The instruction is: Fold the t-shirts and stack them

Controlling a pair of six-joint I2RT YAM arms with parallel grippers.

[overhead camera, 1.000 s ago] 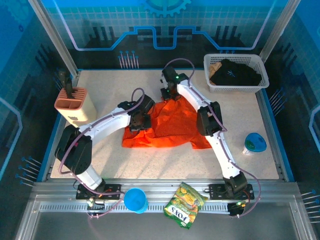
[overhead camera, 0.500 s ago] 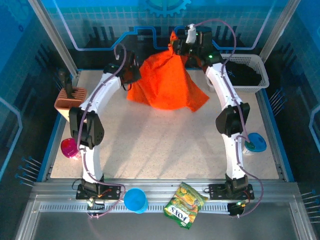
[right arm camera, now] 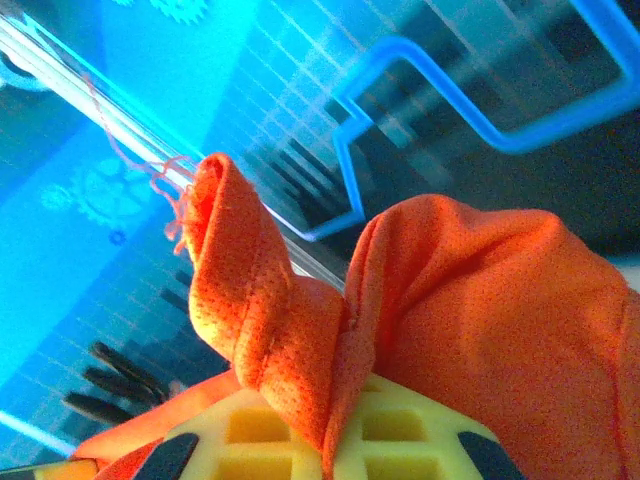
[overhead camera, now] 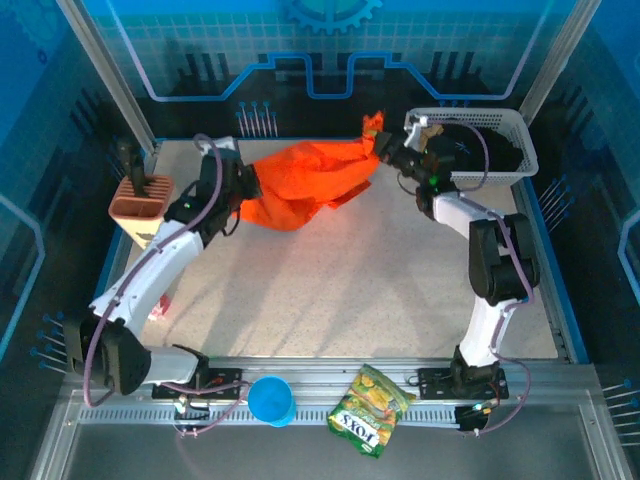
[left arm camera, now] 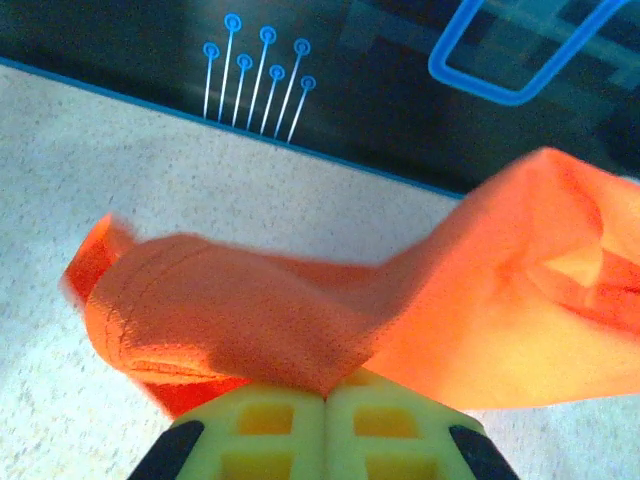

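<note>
Broadly, the speckled beige counter (overhead camera: 330,290) takes up the middle of the overhead view, with most of its surface bare in front of the two arms.

The orange t-shirt (overhead camera: 300,185) is stretched across the far part of the counter, bunched into a sagging band between the two arms. Whether its lowest fold touches the counter cannot be told. Its left end is clamped in the left pincer (overhead camera: 245,185), which is raised high over the far left of the counter. In the left wrist view that pincer (left arm camera: 325,400) has its yellow-green jaws pressed together on a rolled hem of the orange t-shirt (left arm camera: 480,300), and the cloth fans away to the right above the counter (left arm camera: 150,180).

The right pincer (overhead camera: 385,150) is raised near the far edge, just beside the basket, and a tuft of cloth pokes up above it. The right wrist view shows this pincer (right arm camera: 340,430) closed tight on a pinched fold of the orange t-shirt (right arm camera: 480,320).

The white basket (overhead camera: 520,165) stands in the far right corner and holds the black t-shirt (overhead camera: 495,148), crumpled inside.

A knife block (overhead camera: 140,205) stands at the left edge. A green-yellow snack bag (overhead camera: 370,410) lies on the near rail, with a blue cup (overhead camera: 270,400) to its left.
</note>
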